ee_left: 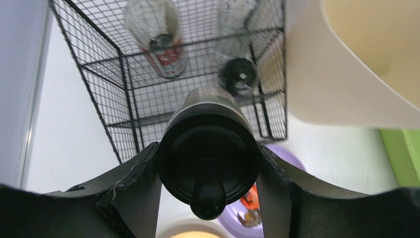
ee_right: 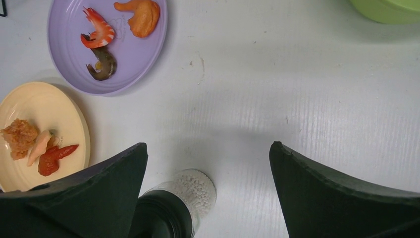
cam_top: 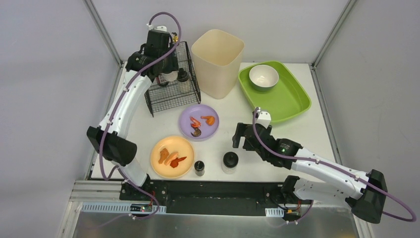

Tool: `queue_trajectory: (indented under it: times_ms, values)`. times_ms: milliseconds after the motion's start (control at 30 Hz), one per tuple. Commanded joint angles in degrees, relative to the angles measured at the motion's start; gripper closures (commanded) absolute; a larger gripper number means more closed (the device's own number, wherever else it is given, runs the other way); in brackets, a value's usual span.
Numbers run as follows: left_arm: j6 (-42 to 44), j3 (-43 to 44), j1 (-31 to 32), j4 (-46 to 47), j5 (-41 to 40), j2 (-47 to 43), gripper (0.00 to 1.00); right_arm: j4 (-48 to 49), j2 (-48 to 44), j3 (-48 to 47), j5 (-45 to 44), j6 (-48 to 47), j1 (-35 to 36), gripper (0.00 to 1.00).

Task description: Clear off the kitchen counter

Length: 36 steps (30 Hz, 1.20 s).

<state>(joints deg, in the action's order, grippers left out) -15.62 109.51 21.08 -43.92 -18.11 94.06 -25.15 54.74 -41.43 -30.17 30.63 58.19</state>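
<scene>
Gripping a black-capped shaker (ee_left: 208,144) over the wire basket (ee_left: 124,106), the left gripper (ee_left: 208,171) needed to lower it straight, clear of the bottles (ee_left: 156,39) inside.

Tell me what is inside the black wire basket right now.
Two containers: a clear bottle with a red label and a black-capped jar. The shaker in the left pincer hides part of the wire basket floor.

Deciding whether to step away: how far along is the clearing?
Done: two bottles in the wire basket. In hand: left gripper holds a shaker by the basket; right gripper open near the clear shaker. Left: that one, the dark shaker, the purple plate, the yellow plate, both with food.
</scene>
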Motion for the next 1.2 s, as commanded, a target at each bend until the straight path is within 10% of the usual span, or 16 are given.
queue_trajectory:
  times_ms: [0,567,1167]
  values:
    - [0.17,7.19,-4.88,0.22,1.28,3.93,1.00,2.51,-0.94,0.12,1.78,0.06,0.30,0.03]
    - [-3.54,16.09,-8.68,0.33,-3.58,20.21,1.00,5.37,0.82,0.47,3.67,-0.29,0.69,0.03]
    - [-7.93,4.54,-8.68,5.38,-4.32,22.29,1.00,5.02,-0.74,2.26,3.53,0.60,0.81,0.02]
